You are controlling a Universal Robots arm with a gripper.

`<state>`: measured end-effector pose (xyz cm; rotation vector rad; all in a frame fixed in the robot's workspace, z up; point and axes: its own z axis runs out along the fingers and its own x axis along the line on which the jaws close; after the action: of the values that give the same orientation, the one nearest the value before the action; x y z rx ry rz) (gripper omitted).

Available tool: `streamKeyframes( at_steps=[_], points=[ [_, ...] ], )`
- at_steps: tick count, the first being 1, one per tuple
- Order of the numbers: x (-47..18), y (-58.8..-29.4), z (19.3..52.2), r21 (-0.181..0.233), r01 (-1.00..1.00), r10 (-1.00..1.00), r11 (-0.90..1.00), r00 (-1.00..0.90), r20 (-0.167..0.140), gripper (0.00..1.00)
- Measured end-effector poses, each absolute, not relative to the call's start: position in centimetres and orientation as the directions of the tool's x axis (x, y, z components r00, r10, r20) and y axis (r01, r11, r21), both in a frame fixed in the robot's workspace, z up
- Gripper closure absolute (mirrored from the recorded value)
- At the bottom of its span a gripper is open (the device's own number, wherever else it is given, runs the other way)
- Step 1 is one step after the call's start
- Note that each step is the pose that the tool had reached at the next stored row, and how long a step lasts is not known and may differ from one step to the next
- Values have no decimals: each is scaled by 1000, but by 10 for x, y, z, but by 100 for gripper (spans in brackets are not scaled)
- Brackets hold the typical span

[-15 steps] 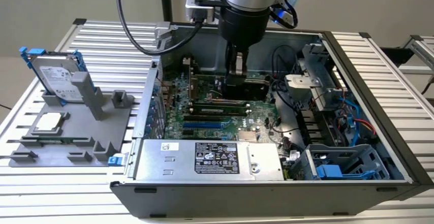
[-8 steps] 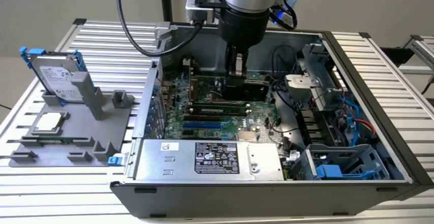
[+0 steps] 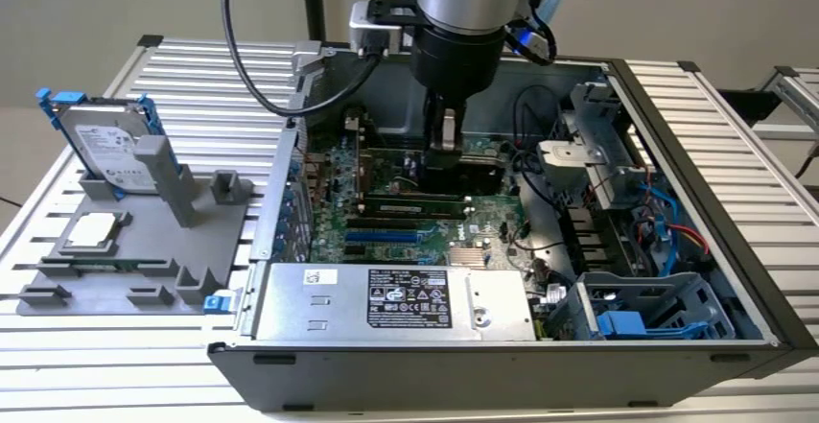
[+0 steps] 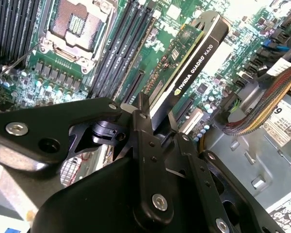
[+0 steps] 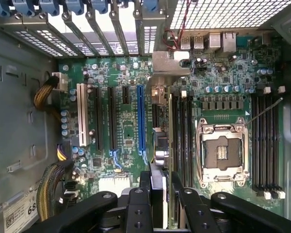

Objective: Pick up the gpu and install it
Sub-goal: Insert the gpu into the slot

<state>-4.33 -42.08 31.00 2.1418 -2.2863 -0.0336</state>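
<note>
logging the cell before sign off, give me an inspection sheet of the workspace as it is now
surface: slatted metal table carrying an open computer case.
job's things: gpu held edge-on above the motherboard, over the expansion slots; not seated as far as I can tell.
clutter: hard drive upright in a grey fixture on the exterior view's left; a small square chip lies on the same fixture.
grippers: claw shut on the gpu, inside the case.
cables: black cable looping down from the arm; braided wire bundle inside the case.
surroundings: plain wall behind the table; a black post behind the case and part of another metal frame at the exterior view's right edge.
</note>
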Motion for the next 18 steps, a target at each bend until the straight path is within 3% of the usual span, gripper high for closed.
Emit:
streamKeyframes(
  at_steps=[18],
  points=[
    [-52,-423,288,22,-998,-998,65,-65,-8,100]
  ],
)
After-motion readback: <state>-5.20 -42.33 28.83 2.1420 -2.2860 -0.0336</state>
